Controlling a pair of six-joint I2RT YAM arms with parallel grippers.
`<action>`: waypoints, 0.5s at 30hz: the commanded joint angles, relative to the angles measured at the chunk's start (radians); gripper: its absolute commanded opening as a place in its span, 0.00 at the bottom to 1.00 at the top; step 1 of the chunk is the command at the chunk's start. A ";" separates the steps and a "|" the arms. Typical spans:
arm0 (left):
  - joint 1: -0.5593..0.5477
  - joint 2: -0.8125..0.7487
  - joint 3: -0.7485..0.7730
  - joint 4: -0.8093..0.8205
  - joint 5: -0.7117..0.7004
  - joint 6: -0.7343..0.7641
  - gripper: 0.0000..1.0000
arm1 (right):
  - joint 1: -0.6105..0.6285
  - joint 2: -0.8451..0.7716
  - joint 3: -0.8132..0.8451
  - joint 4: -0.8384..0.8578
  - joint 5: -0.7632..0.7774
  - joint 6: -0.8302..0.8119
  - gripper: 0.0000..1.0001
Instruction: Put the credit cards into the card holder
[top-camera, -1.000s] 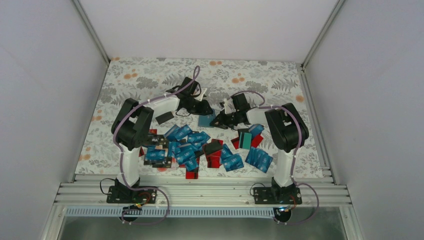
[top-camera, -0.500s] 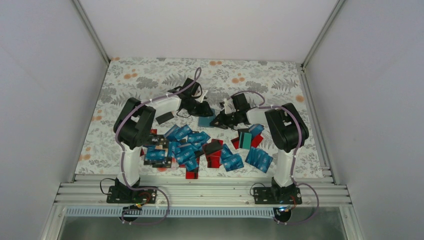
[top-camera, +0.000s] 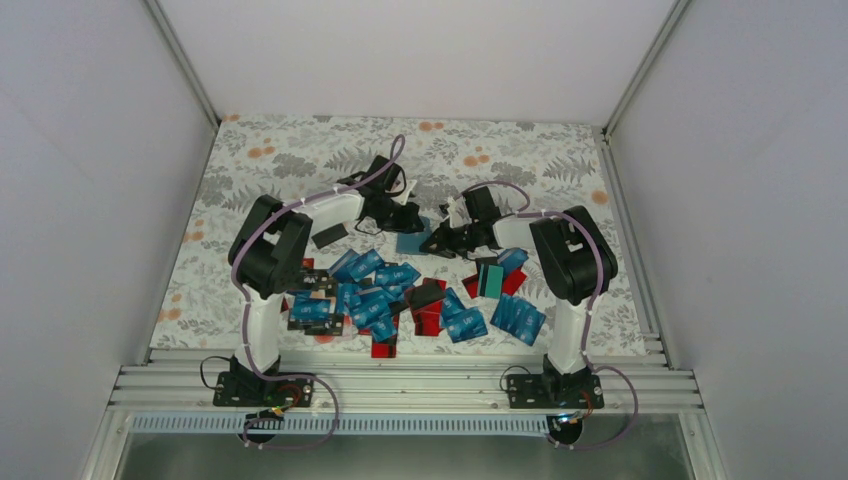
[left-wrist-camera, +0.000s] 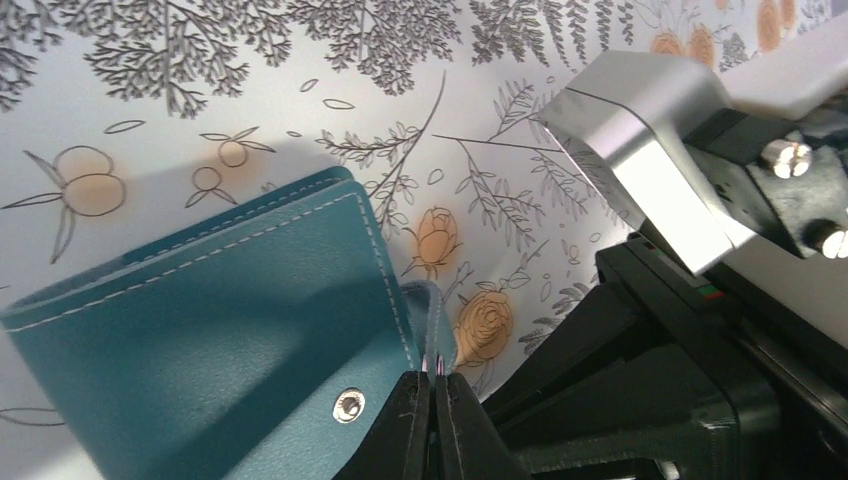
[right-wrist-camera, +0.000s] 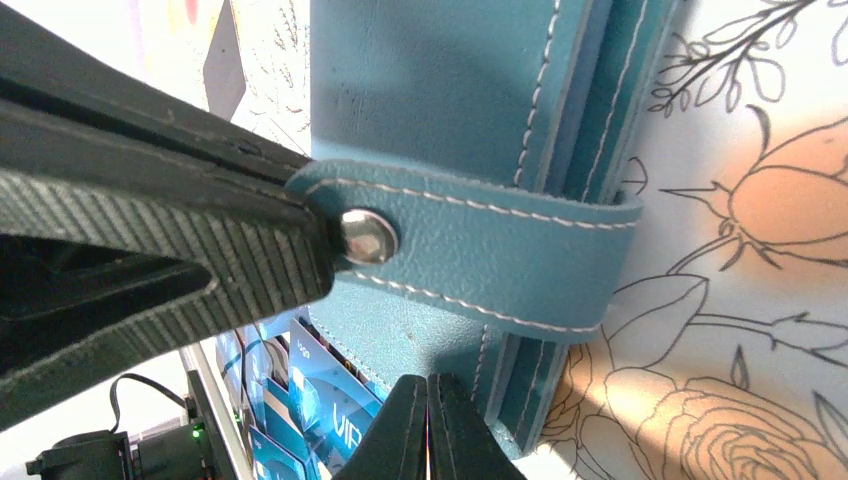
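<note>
Two grippers meet at the card holder, mid-bench, behind the credit cards. Left wrist: your left gripper has just clamped its strap, so opening can begin. Right wrist: right gripper closed, tips against the holder's edge.

The holder lies between the fingertips of the left gripper and the right gripper; the cards lie spread in front of both.

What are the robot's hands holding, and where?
Left gripper pinches the snap strap of the teal leather card holder. Right gripper is shut at its edge; grip unclear.
</note>
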 joint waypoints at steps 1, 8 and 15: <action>-0.004 0.003 0.040 -0.047 -0.062 0.016 0.02 | -0.003 0.058 -0.014 -0.076 0.130 -0.020 0.05; -0.002 0.023 0.072 -0.115 -0.112 0.033 0.02 | -0.003 0.067 -0.010 -0.089 0.140 -0.020 0.04; -0.003 0.051 0.088 -0.144 -0.110 0.042 0.02 | -0.003 0.072 -0.005 -0.092 0.139 -0.023 0.04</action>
